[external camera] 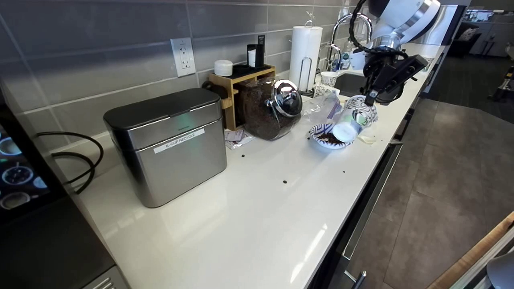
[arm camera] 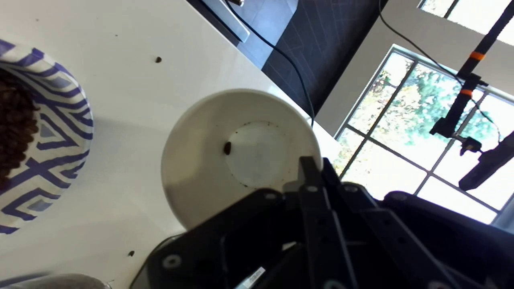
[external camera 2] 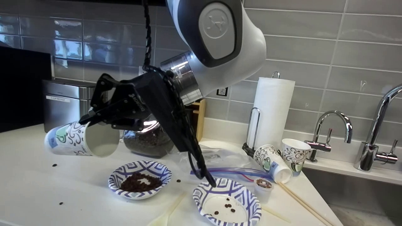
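While the hand (arm camera: 316, 162) was clamped on a tipped cup (external camera 2: 70, 138), dark beans (external camera 2: 133, 184) were seen in a bowl (external camera 2: 158, 169) below the hand.

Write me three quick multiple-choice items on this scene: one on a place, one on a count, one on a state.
1. Where does the paper towel roll stand?
A) in the sink
B) on the counter by the tiled wall
C) on top of the recycle bin

2. How many patterned bowls show?
A) two
B) four
C) five

3. How does the gripper hold the paper cup?
A) upright
B) upside down
C) tipped on its side

Right letters:
1. B, as both exterior views show it upright with the tiles behind it.
2. A, as an exterior view shows one with a heap of dark beans and a second bowl with only a few.
3. C, as its sides run roughly level in an exterior view, its mouth facing sideways.
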You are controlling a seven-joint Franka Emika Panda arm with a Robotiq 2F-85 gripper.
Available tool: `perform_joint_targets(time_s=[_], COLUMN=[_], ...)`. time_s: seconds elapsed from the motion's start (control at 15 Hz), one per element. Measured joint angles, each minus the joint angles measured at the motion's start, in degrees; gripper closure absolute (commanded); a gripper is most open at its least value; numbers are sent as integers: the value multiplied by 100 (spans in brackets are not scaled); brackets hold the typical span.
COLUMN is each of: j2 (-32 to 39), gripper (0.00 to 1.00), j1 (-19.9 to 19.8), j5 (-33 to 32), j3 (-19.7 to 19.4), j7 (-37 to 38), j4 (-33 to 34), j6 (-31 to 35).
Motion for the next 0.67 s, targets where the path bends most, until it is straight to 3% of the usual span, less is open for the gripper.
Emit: perform_joint_targets(time_s=[0.67], j2=[519], gripper=[96], j1=[-151], j5=[578], j3=[-52], j7=[-949], j4=[517], j6=[-344])
